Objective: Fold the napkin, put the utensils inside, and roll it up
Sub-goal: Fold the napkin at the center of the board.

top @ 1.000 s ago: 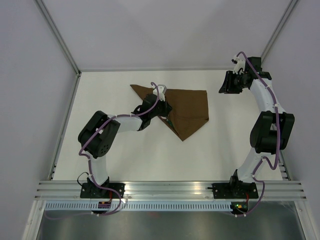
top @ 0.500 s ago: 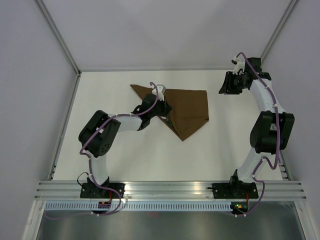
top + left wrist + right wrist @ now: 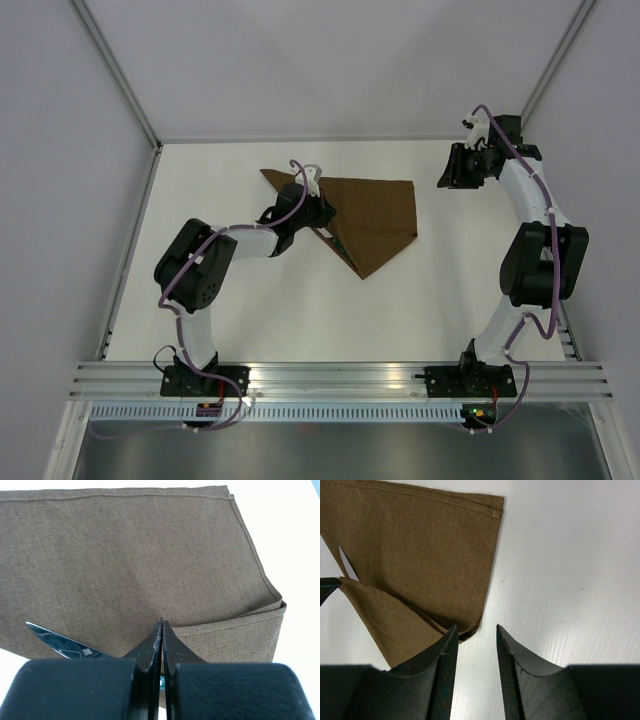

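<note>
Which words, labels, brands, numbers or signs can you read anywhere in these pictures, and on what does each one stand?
No text can be read in any view.
The napkin is plain cloth.
The knife blade shows no legible mark.
The table, left gripper and right gripper carry no visible lettering.

Left gripper (image 3: 161, 625) pinched closed; right gripper (image 3: 476, 629) parted.

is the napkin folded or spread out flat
Folded: the napkin shows two stacked layers at its right corner in the left wrist view.
</note>
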Robot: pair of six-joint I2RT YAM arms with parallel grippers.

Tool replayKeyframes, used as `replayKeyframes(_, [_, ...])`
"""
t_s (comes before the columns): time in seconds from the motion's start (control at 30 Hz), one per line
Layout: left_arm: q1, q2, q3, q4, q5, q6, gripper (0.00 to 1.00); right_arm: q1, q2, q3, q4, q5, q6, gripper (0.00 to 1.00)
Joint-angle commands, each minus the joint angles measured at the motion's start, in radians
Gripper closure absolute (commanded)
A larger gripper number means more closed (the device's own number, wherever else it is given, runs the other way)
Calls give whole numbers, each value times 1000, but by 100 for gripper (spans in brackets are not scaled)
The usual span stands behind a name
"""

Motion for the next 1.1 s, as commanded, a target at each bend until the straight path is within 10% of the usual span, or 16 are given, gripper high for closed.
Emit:
replayKeyframes(0.0, [15, 3, 40, 32, 19, -37, 98, 5, -15, 8, 3, 14, 3, 57])
replayKeyframes(1.07, [67, 17, -12, 39, 16, -83, 98, 33, -6, 7, 6, 37, 5, 57])
